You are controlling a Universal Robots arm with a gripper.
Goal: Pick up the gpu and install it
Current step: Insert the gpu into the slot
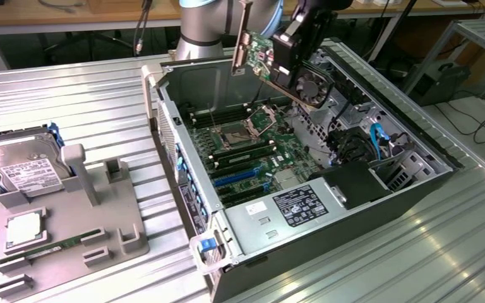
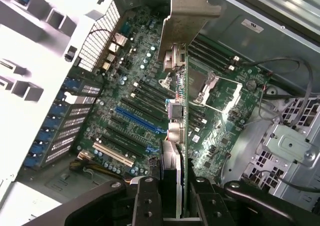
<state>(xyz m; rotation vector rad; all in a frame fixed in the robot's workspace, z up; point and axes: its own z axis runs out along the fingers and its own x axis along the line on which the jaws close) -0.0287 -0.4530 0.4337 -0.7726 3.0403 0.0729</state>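
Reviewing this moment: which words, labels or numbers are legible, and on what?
No text is legible.
Label on the hard drive: print too small.
Label on the power supply: print blurred.
White sticker on the case wall: too small.
gpu: no readable marking.

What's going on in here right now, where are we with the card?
The arm's hand is shut on the gpu and holds it in the air above the open computer case. The card hangs over the motherboard, clear of the blue slots, so it is not yet seated. The hard drive and the memory stick sit on the grey tray at the exterior view's left.
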